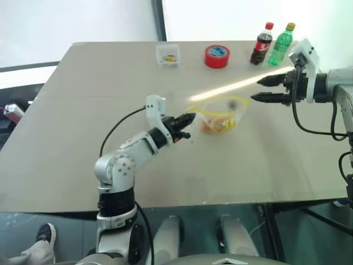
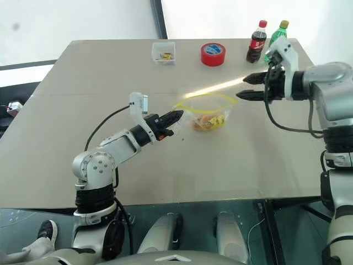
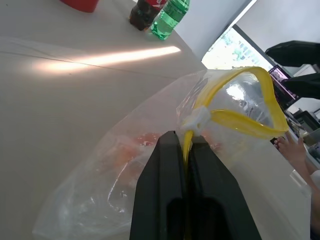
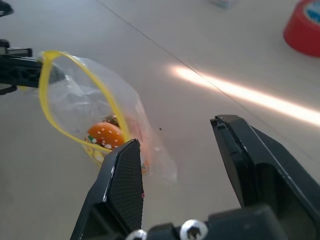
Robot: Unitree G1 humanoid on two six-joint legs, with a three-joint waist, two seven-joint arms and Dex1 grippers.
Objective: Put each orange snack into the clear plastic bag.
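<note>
Clear plastic bag (image 1: 220, 117) mouth facing up, left hand (image 1: 185, 122) pinching its rim, right hand (image 1: 266, 89) open, empty.

Along the table's (image 1: 83, 138) far edge: small clear box (image 1: 168, 54), red tape roll (image 1: 217, 56), two bottles (cola (image 1: 262, 44), green (image 1: 281, 44)).

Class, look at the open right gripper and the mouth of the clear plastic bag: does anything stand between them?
Nothing visible does. The right gripper, jaws apart and empty, hangs beside the clear plastic bag, whose yellow-rimmed mouth the left gripper pinches open. Only bare table lies between. An orange snack is already inside.
</note>
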